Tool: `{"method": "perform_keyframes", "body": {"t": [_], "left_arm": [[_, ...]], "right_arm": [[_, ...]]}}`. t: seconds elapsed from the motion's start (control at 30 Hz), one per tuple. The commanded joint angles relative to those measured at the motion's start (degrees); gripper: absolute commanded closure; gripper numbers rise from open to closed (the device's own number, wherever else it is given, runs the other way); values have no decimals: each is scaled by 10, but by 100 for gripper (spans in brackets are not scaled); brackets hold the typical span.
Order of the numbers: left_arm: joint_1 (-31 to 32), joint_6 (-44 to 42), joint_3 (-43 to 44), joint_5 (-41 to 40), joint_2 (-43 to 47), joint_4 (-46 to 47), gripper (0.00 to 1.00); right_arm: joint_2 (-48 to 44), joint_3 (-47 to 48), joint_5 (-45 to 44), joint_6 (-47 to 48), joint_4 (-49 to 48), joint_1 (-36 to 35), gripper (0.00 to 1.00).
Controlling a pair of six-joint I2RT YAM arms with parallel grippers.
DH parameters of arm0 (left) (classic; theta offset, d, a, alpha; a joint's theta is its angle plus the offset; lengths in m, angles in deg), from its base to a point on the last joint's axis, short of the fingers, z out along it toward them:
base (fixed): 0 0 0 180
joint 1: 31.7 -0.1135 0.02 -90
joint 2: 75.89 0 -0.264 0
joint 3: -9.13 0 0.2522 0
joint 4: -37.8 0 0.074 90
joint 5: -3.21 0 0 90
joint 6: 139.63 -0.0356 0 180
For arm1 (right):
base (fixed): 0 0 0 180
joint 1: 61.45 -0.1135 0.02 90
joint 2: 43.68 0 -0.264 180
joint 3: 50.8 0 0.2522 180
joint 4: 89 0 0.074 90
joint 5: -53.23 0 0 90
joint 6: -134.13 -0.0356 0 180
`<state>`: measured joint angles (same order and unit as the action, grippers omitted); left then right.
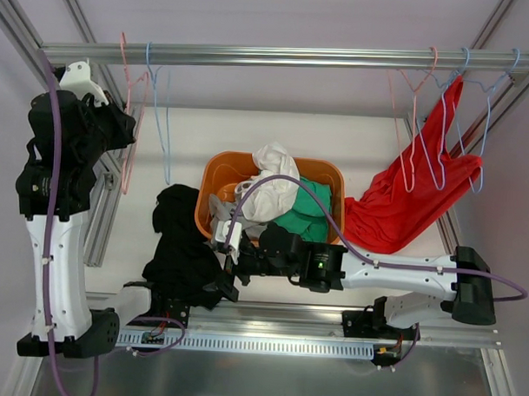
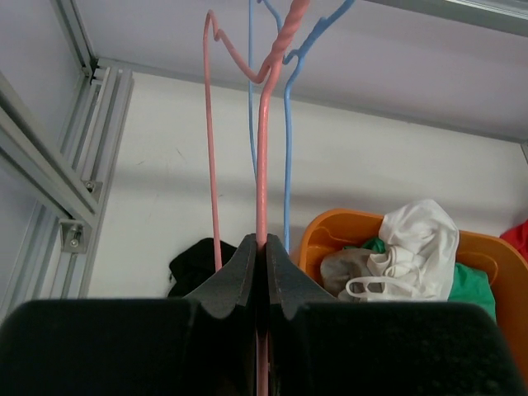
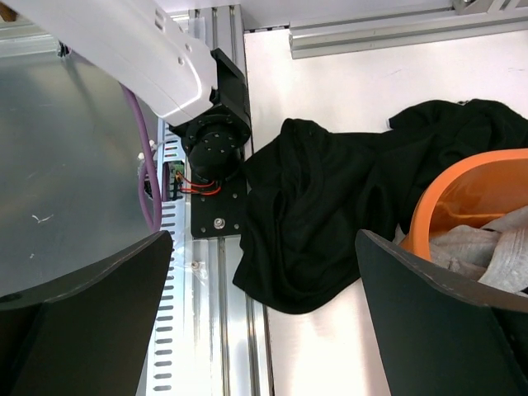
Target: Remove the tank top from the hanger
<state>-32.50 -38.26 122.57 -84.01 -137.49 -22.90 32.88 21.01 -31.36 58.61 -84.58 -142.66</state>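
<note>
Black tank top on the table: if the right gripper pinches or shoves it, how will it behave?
Probably floppy: the black tank top lies crumpled in soft folds, so it should drape and sag from any pinch. Likely light for its size. A push would probably bunch it up rather than slide it whole.

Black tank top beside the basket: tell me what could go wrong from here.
1. The black tank top lies crumpled against the left arm's base and could snag there.
2. The open right hand hangs right over it and could catch fabric when it moves.
3. The left hand is shut on the pink hanger; a pull could unhook it or tangle it with the blue hanger.
</note>
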Motion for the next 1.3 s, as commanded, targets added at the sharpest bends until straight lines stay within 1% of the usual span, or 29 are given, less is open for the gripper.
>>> {"method": "perform_keyframes", "body": {"t": [0.0,0.13,0.3,0.37,0.6,0.67,0.73,0.77,0.8,0.83,0.87,0.9,0.97,1.0,1.03,1.1,1.13,1.17,1.2,1.23,1.27], "left_arm": [[-3,-20,31,3,-21,34,100],[-9,-21,33,12,-55,46,100],[-13,-14,20,23,-75,63,100],[-16,-14,11,19,-73,65,100],[-24,-6,-81,-1,-37,69,100],[-25,-5,-89,-9,-30,69,100],[-25,-4,-99,-21,-17,69,91],[-25,-4,-102,-23,-9,69,65],[-25,-2,-107,-41,-1,69,52],[-25,-1,-108,-47,16,68,43],[-25,-1,-110,-54,27,66,26],[-25,0,-117,-59,39,66,22],[-25,0,-133,-73,85,65,1],[-25,0,-141,-79,104,65,1],[-25,0,-151,-103,143,64,1],[-25,3,-178,-131,183,65,1],[-25,7,-188,-147,222,65,1],[-25,14,-198,-183,245,66,1],[-25,33,-222,-197,268,67,1],[-25,41,-236,-210,312,74,1],[-25,49,-255,-237,335,75,1]], "right_arm": [[-30,-7,4,9,-25,-1,0],[-31,-12,2,15,-25,-1,1],[-16,-8,6,18,-25,-1,0],[-11,-7,8,17,-25,-1,1],[1,-1,1,23,-26,0,0],[14,10,-2,26,-26,0,1],[25,22,-10,27,-23,3,0],[40,36,-12,27,-21,3,1],[49,47,-15,27,-10,4,1],[58,58,-16,32,-2,5,1],[68,83,-16,35,5,6,0],[90,98,-15,40,21,7,1],[117,128,-15,50,41,8,0],[143,158,-11,54,58,8,0],[156,173,-11,58,67,9,0],[181,215,-20,75,91,9,0],[203,231,-24,79,99,10,1],[215,245,-26,90,114,13,0],[228,260,-23,94,133,15,0],[255,292,-22,99,145,19,1],[271,311,-21,105,160,20,1]]}}
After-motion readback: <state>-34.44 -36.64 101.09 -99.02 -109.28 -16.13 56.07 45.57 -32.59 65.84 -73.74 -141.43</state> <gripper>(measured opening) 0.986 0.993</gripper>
